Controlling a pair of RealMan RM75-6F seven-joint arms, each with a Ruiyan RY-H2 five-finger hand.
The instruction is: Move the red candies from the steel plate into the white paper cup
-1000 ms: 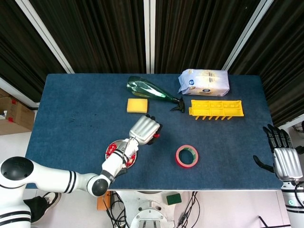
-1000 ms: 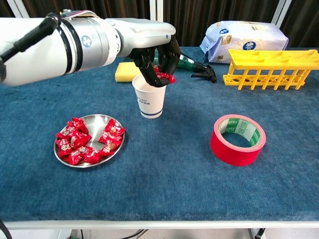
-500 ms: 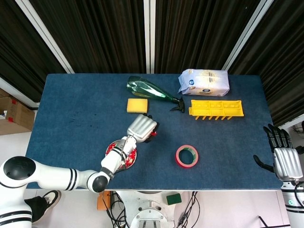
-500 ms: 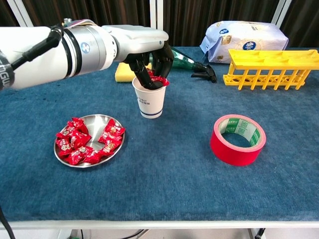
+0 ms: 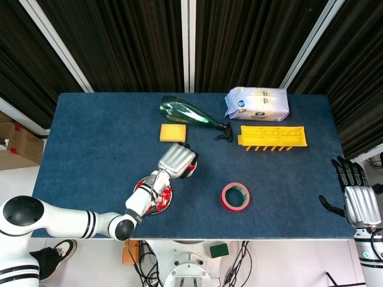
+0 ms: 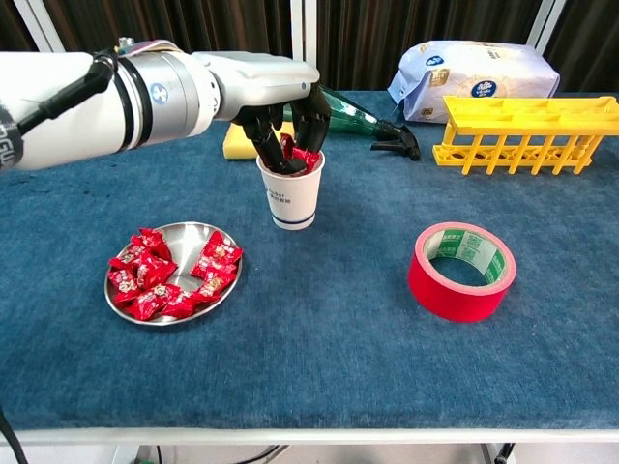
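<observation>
- A red wrapped candy (image 6: pixel 303 158) is sitting pinched in the dark fingertips (image 6: pixel 316 124) of the left hand (image 6: pixel 287 121), at the mouth of the white paper cup (image 6: pixel 292 194).
- More red candies (image 6: pixel 169 275) are lying in the round steel plate (image 6: pixel 177 235), apart from those fingers.
- The right hand (image 5: pixel 356 200) is hanging beside the table edge, fingers spread, holding nothing.

The left hand (image 6: pixel 286 124) covers the white paper cup's (image 6: pixel 294 198) mouth; open cloth lies between the cup and the steel plate (image 6: pixel 184 235), with the tape roll (image 6: pixel 461 270) well apart.
</observation>
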